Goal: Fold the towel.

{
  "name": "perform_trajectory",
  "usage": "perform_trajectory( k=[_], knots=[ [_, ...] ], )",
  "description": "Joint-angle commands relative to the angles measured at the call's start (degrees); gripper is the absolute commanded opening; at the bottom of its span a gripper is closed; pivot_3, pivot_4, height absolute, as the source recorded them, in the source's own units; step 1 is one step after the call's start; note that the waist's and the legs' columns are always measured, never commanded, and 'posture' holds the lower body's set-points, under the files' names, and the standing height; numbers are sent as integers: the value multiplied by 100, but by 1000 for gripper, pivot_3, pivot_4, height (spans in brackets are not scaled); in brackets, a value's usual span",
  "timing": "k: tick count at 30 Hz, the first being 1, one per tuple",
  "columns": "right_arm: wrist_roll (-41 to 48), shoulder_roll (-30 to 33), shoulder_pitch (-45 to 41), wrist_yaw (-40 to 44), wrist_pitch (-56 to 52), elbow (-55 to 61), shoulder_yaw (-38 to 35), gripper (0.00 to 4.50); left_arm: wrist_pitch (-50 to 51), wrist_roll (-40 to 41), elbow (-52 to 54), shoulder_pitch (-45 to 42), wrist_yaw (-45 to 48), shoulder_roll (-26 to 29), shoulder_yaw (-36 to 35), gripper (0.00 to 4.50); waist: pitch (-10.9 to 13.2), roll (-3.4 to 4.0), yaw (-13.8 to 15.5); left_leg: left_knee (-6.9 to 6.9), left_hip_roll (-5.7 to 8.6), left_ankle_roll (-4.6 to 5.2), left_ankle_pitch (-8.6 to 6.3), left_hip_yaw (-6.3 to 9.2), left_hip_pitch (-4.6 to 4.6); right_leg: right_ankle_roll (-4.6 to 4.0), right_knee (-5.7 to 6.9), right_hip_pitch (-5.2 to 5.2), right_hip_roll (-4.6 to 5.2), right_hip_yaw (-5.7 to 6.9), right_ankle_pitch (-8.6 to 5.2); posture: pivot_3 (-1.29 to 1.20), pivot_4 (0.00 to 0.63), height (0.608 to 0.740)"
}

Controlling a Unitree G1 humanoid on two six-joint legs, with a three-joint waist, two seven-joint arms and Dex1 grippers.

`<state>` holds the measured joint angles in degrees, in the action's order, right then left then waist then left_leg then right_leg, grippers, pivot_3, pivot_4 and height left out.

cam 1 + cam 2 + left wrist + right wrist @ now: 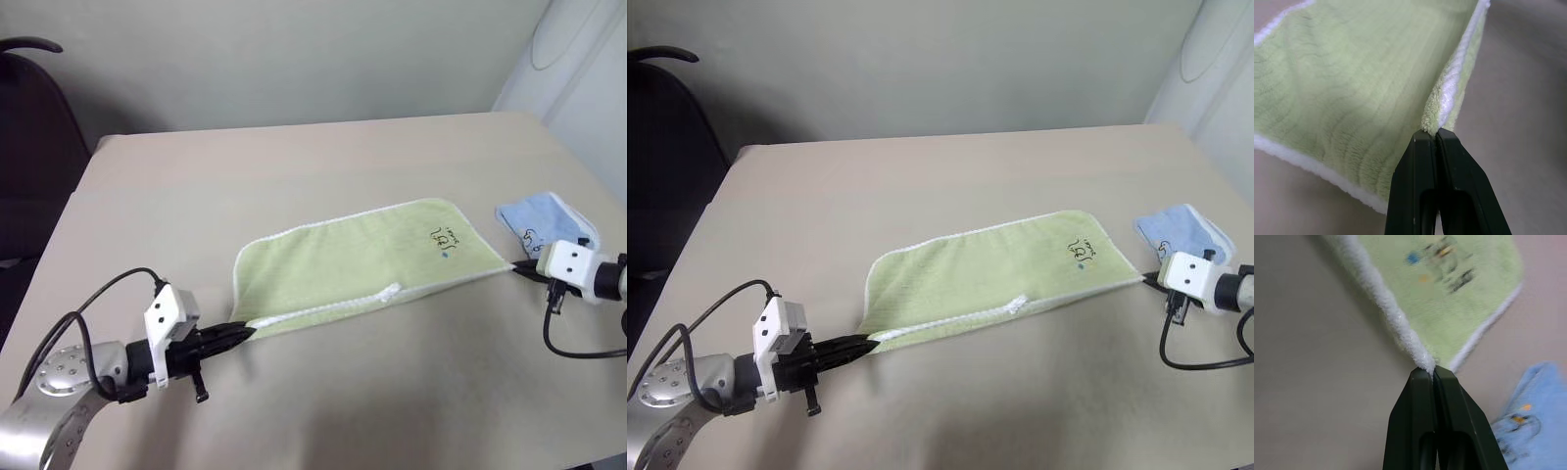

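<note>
Here the towel lies spread out on the counter, stretched between both arms: the left gripper fingers pinch its near-left corner, the right gripper fingers pinch its right corner, beside a blue cloth

Left hand pinches the towel corner.
</note>
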<state>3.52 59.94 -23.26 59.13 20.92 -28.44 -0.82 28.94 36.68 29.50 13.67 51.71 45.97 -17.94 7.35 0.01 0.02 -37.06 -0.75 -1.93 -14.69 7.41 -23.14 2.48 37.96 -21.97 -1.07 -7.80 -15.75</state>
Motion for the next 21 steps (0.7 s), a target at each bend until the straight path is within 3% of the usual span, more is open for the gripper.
perform_trajectory(
  k=[1, 6, 12, 20, 21],
  knots=[
    [-397, -301, -774, -511, 332, -478, 78, 0, -36, -87, -280, -623, -661, -316, -122, 7, 0, 1, 2, 0, 0, 3, -1, 2, 9, 0, -1, 9, 0, 3, 0, 0, 150, 740],
    [-1507, -1016, -2270, -1601, 728, -1847, 679, 0, -87, -368, -1304, -1755, -1356, -663, -127, 7, -2, 8, -25, 0, 0, 2, -1, 3, 25, 0, 2, 20, 2, 4, 0, 0, 150, 740],
    [-2715, -1746, -3605, -3109, 901, -3595, 1522, 0, -284, -1194, -2503, -2685, -1762, -775, 430, 7, -1, 9, -27, 0, 1, -20, 12, 6, 14, -2, 4, 5, 6, 8, 2, 0, 150, 740],
    [-3546, -2044, -4042, -4404, 956, -4416, 2160, 0, -737, -1905, -3087, -2996, -1952, -971, 848, 7, -1, 9, -26, 0, 1, -62, 39, 8, -28, -7, 4, -40, 10, 12, 5, 0, 150, 740],
    [-3498, -2046, -4032, -4398, 971, -4441, 2115, 214, -747, -1907, -3055, -2951, -1928, -998, 866, 242, -1, 9, -26, 0, 2, -62, 39, 8, -29, -8, 5, -41, 10, 12, 5, 0, 150, 740]
  ],
)
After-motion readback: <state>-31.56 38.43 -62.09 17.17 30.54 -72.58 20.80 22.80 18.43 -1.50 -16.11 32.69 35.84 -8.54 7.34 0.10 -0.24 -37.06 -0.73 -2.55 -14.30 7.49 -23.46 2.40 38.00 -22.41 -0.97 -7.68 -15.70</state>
